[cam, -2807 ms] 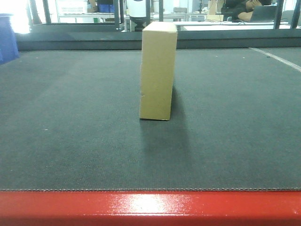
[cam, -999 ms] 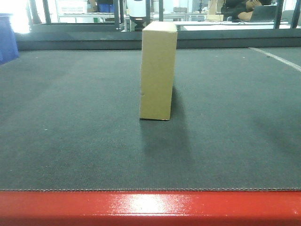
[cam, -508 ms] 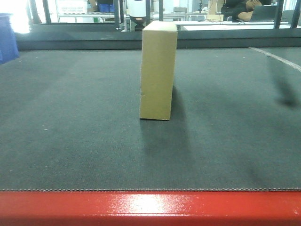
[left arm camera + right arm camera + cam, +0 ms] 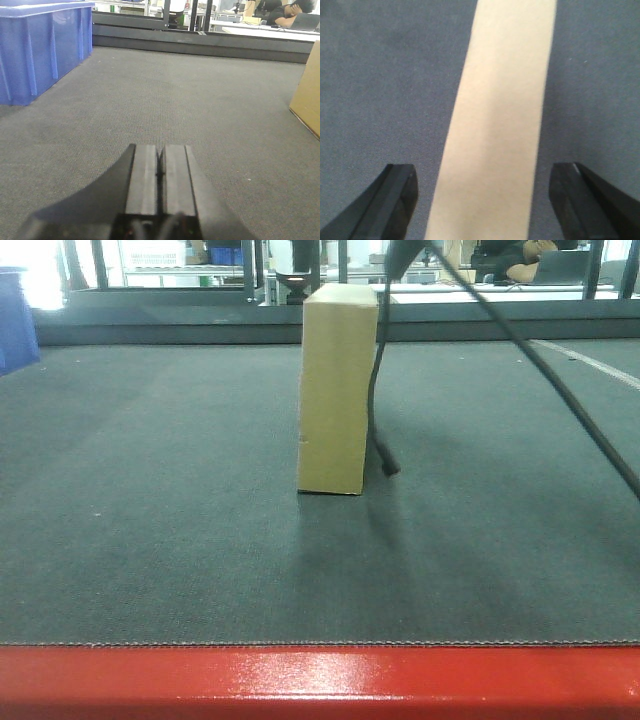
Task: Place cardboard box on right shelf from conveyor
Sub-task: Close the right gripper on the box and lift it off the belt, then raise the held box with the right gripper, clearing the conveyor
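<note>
Nearest in the front view: glossy red edge (image 4: 320,680) of the conveyor (image 4: 150,540), then open dark grey belt. Low over that belt: left gripper (image 4: 160,172), its 2 black pads (image 4: 145,175) pressed flat together, nothing between them. Above the box (image 4: 335,390): right gripper (image 4: 487,200), spread wide, 1 finger (image 4: 395,200) on each side of the narrow top face, a strip of belt showing between each finger and the cardboard, so apart from it on both sides. Box position: mid-belt, upright on a slim edge, narrow end toward the front camera, plain tan faces, base flat on the belt, shadow thrown forward. In the left wrist view, only a lower corner of it at the right border, well apart from the closed pads. Just right of the box: 1 thin cable (image 4: 375,380) hanging from the top of the front view, close beside the right face, lower end at belt level near the front bottom corner. Cannot tell whether touching cardboard or belt. Farther right: 1 thick cable (image 4: 560,390) slanting from top centre down to the right border. Farther back, left side: blue crate (image 4: 40,50) on the belt. Beyond: dark rail (image 4: 150,325) across the far side, then racks and a seated person (image 4: 292,12) at a desk, blurred.
</note>
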Robot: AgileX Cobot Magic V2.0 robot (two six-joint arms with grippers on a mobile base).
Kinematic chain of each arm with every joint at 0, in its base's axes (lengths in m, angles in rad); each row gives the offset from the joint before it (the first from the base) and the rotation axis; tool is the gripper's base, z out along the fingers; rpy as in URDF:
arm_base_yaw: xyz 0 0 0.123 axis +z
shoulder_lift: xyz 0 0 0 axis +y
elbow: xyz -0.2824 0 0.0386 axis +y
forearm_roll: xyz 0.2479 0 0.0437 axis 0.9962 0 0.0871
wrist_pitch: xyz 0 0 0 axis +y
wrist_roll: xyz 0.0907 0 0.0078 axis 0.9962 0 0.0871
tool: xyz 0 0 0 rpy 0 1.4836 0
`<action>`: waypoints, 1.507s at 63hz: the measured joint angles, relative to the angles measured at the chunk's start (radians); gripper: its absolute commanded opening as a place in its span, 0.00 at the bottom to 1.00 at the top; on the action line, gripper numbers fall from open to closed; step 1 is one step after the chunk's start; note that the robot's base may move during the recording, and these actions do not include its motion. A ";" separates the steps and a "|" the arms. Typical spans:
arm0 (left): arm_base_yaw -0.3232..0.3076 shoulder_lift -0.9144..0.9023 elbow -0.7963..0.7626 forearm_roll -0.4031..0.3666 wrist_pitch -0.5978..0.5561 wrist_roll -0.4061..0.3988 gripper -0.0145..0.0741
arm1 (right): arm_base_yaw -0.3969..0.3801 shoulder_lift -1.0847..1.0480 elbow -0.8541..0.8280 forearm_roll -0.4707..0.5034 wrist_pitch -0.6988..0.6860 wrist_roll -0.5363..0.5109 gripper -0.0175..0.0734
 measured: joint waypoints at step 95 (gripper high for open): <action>0.000 0.000 0.000 0.000 0.000 0.000 0.03 | -0.031 0.015 -0.013 0.167 -0.016 -0.298 0.45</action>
